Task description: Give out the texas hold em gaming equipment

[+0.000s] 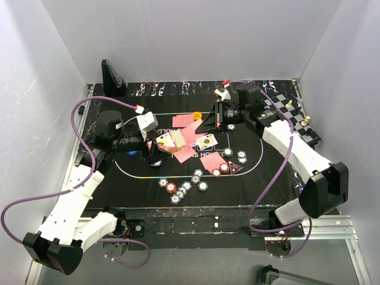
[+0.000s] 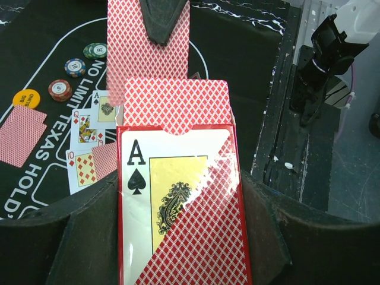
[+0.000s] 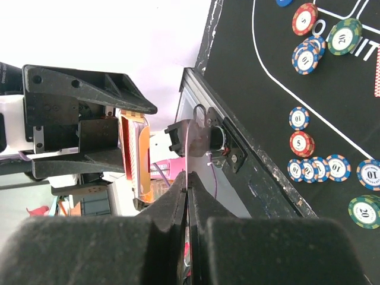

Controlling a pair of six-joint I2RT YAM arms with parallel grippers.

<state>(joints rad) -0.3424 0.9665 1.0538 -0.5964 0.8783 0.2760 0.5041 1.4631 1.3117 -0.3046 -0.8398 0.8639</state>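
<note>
My left gripper (image 1: 158,146) is shut on a red card box (image 2: 178,208) with an ace of spades on its face, held above the mat's left half. A red-backed card (image 2: 175,104) sticks out of the box's open end. My right gripper (image 1: 205,123) is shut on another red-backed playing card (image 2: 139,53) just beyond the box; that card shows edge-on in the right wrist view (image 3: 188,151). Poker chips (image 1: 180,190) lie near the mat's front edge. The yellow button (image 1: 198,114) lies at the back. A triangular marker (image 1: 236,170) lies at the right.
Face-down cards (image 1: 211,161) and face-up cards (image 2: 83,154) lie on the black mat (image 1: 255,178). More chips (image 1: 234,155) sit right of centre. A chessboard (image 1: 294,113) stands at the back right, and a black stand (image 1: 111,74) at the back left.
</note>
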